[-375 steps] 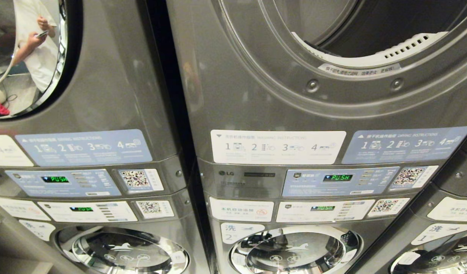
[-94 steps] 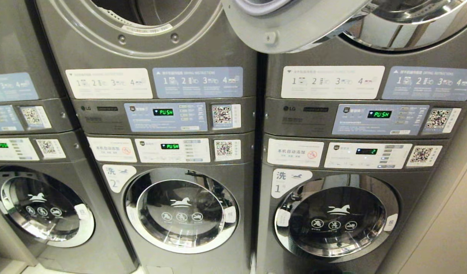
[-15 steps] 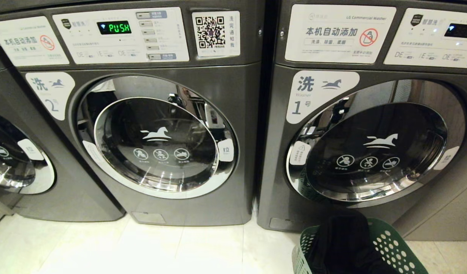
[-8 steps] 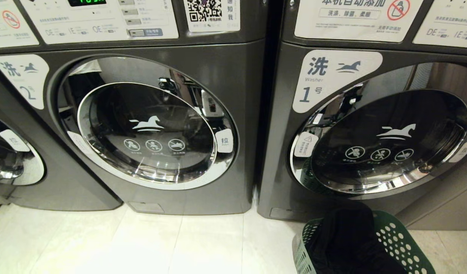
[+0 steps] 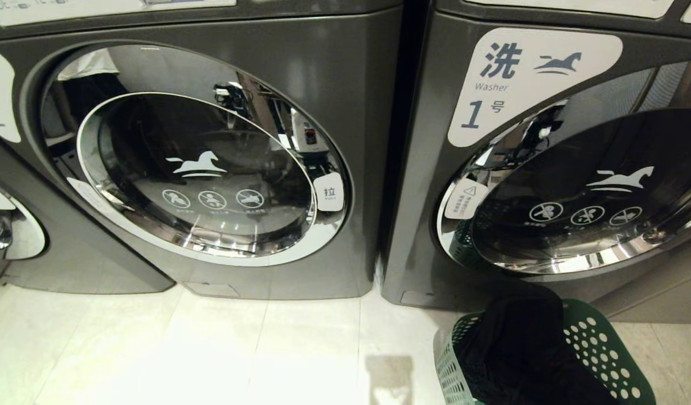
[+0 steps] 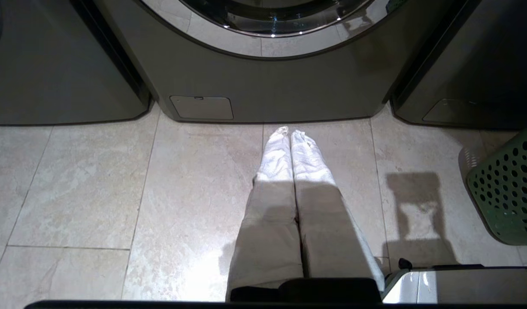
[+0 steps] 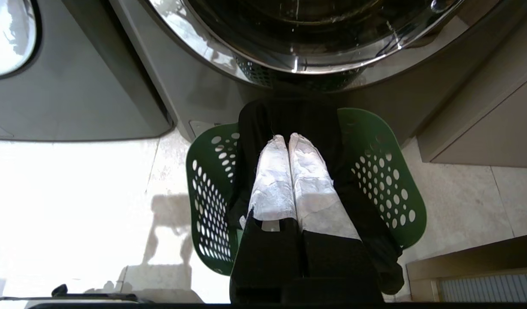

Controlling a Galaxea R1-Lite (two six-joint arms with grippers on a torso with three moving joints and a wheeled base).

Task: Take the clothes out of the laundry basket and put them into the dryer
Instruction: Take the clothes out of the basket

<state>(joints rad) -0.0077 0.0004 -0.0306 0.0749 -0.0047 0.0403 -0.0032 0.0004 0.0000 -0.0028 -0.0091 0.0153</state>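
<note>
Right wrist view puts your right end effector (image 7: 289, 139), fingers pressed together, above the dark clothes (image 7: 306, 124) in the green basket (image 7: 388, 184); approach step. Spread, then descend.

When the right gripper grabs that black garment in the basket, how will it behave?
The black garment looks soft and heaped, so probably floppy, trailing as it lifts. It drapes over the green basket rim, so it may snag and tug that light-looking basket.

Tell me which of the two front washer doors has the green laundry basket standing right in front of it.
The right-hand door, on the machine labelled 1; the basket with dark clothes stands below it, while bare floor lies before the left door.
</note>
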